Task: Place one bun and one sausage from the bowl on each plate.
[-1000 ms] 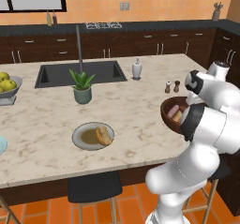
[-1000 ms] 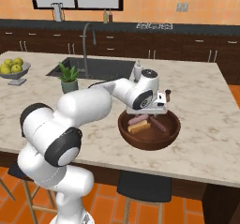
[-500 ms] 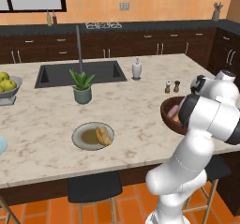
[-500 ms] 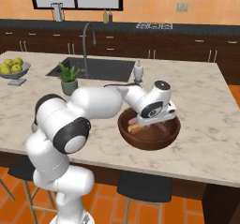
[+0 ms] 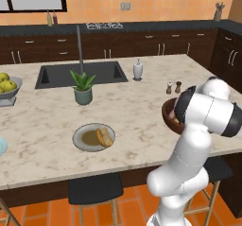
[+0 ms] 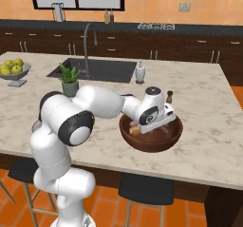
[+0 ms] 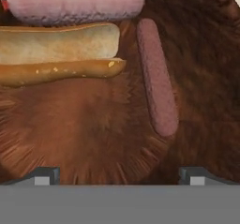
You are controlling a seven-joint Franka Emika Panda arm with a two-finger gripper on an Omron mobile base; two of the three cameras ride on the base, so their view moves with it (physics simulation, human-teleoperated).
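Observation:
The dark reddish-brown wooden bowl (image 6: 151, 144) stands on the island's near right part, and my gripper (image 6: 159, 125) reaches down into it, open and holding nothing. In the hand view the bowl's floor (image 7: 93, 134) lies close below the fingertips (image 7: 47, 174). A split bun (image 7: 56, 54) lies there, with one pink sausage (image 7: 75, 3) beyond it and a second sausage (image 7: 157, 78) to its right. In the left base view my arm hides most of the bowl (image 5: 168, 116). A grey plate (image 5: 80, 131) near the front edge carries a bun (image 5: 104, 136). A pale blue plate (image 5: 1, 147) shows at the far left edge.
Salt and pepper shakers (image 5: 173, 87) stand just behind the bowl. A potted plant (image 5: 82, 88), a soap dispenser (image 5: 137, 70) and the sink (image 5: 80, 73) lie farther back. A grey footed bowl of fruit (image 5: 7, 85) sits at the left. Stools stand under the front edge.
My arm has swung round and the hand has dropped lower into the bowl. The jaws stayed open, and the bowl and plates have not moved.

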